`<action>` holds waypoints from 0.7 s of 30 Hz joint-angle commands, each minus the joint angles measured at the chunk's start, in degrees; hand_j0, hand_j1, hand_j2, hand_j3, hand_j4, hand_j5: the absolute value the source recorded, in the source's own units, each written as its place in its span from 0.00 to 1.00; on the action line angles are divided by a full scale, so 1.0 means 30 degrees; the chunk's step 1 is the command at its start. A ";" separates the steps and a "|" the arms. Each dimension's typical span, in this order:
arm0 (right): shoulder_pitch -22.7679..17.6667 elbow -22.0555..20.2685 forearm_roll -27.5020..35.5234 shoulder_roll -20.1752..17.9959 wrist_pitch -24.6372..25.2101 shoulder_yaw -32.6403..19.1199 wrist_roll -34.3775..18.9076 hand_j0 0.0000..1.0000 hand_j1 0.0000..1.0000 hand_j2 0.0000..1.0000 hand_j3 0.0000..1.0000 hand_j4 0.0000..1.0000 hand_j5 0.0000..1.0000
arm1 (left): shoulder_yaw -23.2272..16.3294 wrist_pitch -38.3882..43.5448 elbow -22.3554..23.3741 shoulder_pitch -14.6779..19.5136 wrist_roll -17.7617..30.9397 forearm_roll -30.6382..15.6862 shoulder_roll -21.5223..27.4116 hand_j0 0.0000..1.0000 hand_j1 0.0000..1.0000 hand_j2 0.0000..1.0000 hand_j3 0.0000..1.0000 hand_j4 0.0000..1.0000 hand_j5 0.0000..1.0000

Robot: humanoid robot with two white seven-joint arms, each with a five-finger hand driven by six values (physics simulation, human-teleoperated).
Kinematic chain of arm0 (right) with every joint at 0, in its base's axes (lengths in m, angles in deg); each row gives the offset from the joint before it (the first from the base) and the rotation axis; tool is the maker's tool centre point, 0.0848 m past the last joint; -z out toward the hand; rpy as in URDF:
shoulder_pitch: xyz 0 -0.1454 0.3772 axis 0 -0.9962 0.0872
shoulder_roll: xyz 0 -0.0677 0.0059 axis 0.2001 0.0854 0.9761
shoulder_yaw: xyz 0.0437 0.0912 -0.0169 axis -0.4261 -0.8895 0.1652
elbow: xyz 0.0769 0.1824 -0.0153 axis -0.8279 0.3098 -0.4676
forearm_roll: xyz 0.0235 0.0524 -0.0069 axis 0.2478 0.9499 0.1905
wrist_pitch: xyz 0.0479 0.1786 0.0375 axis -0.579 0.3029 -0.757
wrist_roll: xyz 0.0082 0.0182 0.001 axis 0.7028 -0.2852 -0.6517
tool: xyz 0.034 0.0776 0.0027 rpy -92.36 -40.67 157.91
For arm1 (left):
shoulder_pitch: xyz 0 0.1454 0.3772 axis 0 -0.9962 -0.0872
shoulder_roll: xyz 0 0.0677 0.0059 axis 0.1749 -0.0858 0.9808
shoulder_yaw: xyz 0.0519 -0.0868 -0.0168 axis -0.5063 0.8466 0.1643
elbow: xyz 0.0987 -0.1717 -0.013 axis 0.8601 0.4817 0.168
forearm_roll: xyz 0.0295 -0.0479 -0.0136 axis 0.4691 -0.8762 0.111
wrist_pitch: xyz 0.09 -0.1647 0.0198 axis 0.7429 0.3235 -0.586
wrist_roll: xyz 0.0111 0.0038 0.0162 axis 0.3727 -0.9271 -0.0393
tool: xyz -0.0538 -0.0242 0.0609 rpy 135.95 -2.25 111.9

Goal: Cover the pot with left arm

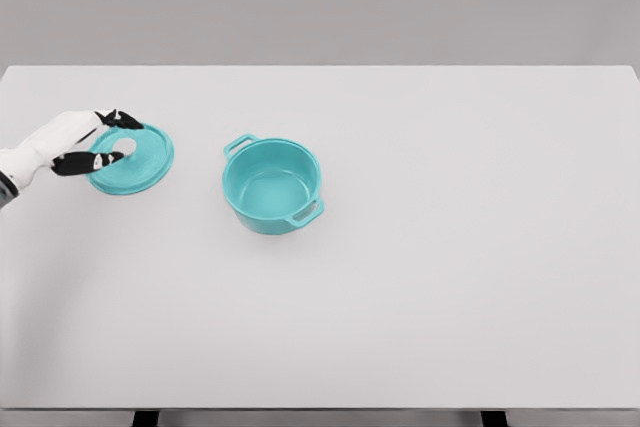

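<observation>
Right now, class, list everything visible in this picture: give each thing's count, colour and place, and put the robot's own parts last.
pot: one, teal, uncovered and empty, two side handles, on the table just left of centre.
lid: one, teal, round, lying flat on the table left of the pot, apart from it.
table: one, white, fills most of the view.
left robot hand: one, white with black fingertips, entering at the left edge, fingers at the lid's knob.

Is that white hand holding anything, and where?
The left hand is on the round teal lid, fingers at its left rim and knob; a firm hold cannot be told.
</observation>
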 commanded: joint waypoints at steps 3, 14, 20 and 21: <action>0.0029 0.0023 -0.0001 0.0001 -0.0001 0.0001 -0.0003 1.00 1.00 1.00 1.00 1.00 1.00 | 0.0131 0.0028 0.0359 0.0352 0.0955 -0.0135 -0.0048 0.68 0.68 0.68 0.68 0.68 0.68; 0.0029 -0.0006 -0.0001 0.0001 -0.0001 0.0001 -0.0003 1.00 1.00 1.00 1.00 1.00 1.00 | 0.1274 0.0028 0.0330 0.0440 0.2656 0.1036 -0.0253 0.68 0.68 0.68 0.68 0.68 0.68; 0.0000 -0.0006 -0.0001 0.0001 -0.0001 0.0001 -0.0003 1.00 1.00 1.00 1.00 1.00 1.00 | 0.1304 0.0028 0.0447 0.0762 0.2656 0.1241 -0.0253 0.68 0.68 0.68 0.68 0.68 0.68; 0.0000 0.0023 -0.0001 0.0001 -0.0001 0.0001 -0.0003 1.00 1.00 1.00 1.00 1.00 1.00 | 0.1274 0.0028 0.0476 0.0792 0.2656 0.1270 -0.0253 0.68 0.68 0.68 0.68 0.68 0.68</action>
